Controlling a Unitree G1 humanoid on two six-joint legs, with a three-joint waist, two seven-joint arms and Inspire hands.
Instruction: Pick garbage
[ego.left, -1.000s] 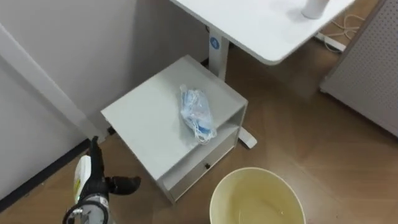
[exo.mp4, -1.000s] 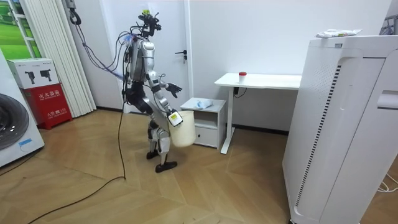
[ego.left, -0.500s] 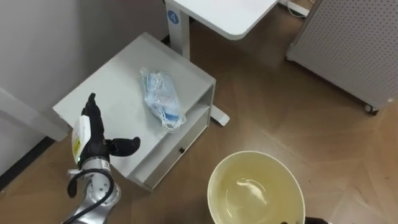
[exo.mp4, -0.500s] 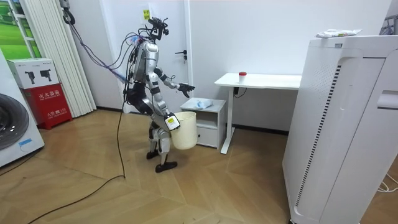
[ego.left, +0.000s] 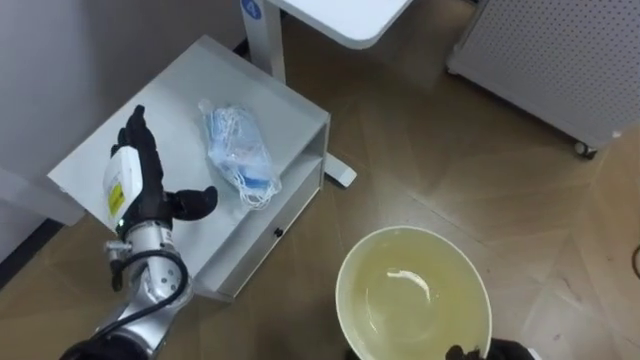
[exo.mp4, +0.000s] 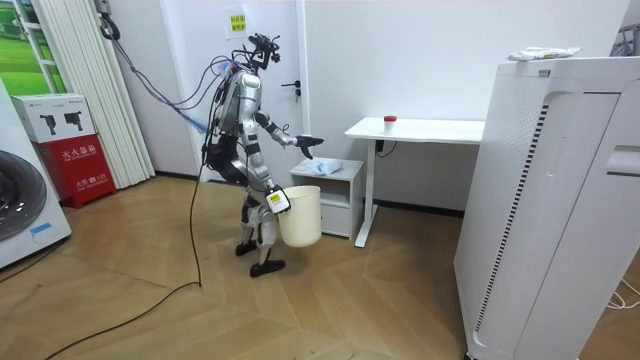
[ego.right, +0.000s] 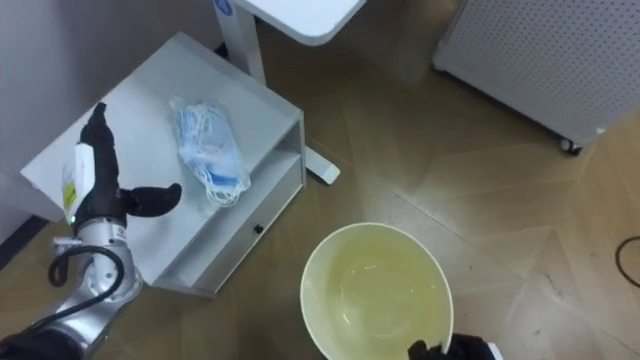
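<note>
The garbage is a crumpled blue-and-white plastic bag (ego.left: 238, 155) lying on top of a low white cabinet (ego.left: 200, 80). My left hand (ego.left: 140, 185) hovers open over the cabinet top just left of the bag, fingers straight, thumb pointing at it without touching. My right hand (ego.left: 488, 351) shows at the bottom edge, curled on the rim of a cream bucket (ego.left: 380, 265) that hangs in front of the cabinet with nothing inside. In the room view I stand facing the cabinet (exo.mp4: 330, 195), left arm stretched out, the bucket (exo.mp4: 300, 215) at my thigh.
A white desk (exo.mp4: 420, 128) stands right of the cabinet, its leg (ego.left: 262, 40) beside the cabinet's far corner. A tall white perforated appliance (exo.mp4: 560, 200) rises on the room view's right. A washing machine (exo.mp4: 25, 200) and red box (exo.mp4: 75, 160) sit behind me. Wooden floor lies around the bucket.
My left hand has moved from beside the cabinet to over its top, nearer the bag. The bucket has moved slightly forward. My head view has shifted to the right.
</note>
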